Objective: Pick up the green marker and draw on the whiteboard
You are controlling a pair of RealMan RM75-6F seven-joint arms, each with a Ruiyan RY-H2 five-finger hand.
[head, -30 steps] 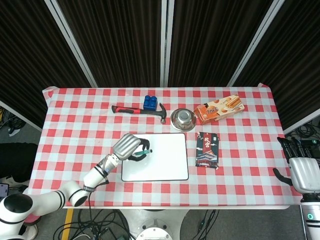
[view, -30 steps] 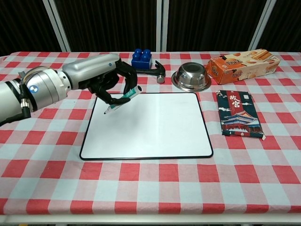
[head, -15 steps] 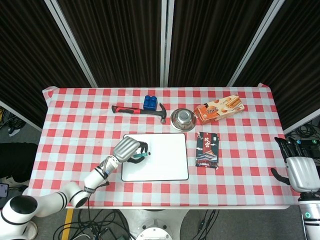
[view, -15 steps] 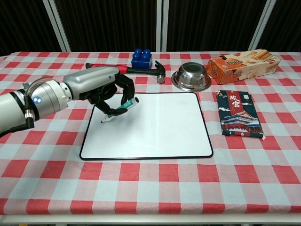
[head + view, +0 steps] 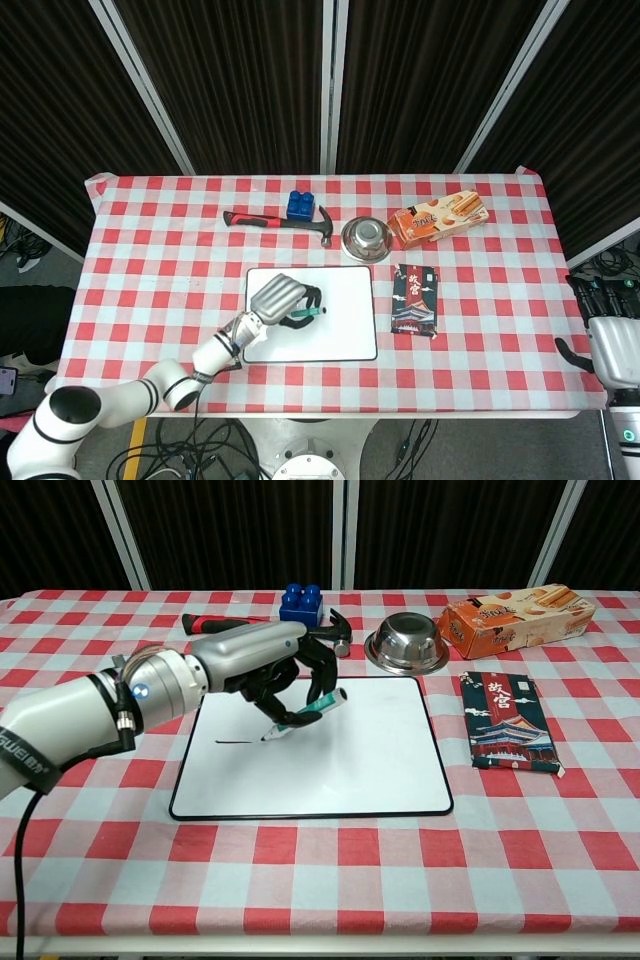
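Observation:
My left hand (image 5: 270, 665) (image 5: 281, 299) grips the green marker (image 5: 305, 714) (image 5: 308, 314), tilted with its tip down on the whiteboard (image 5: 340, 770) (image 5: 340, 335). A short dark line (image 5: 238, 742) runs across the board's left part and ends at the tip. My right hand (image 5: 614, 340) hovers off the table's right edge in the head view, fingers apart and holding nothing; the chest view does not show it.
Behind the board lie a red-handled hammer (image 5: 215, 623), a blue block (image 5: 301, 604) and a steel bowl (image 5: 406, 642). An orange snack box (image 5: 514, 614) sits at the back right. A dark packet (image 5: 508, 721) lies right of the board.
My left hand has slid the marker rightwards across the board, from its left edge towards the middle, leaving a short dark line behind the tip. My right hand barely shifted.

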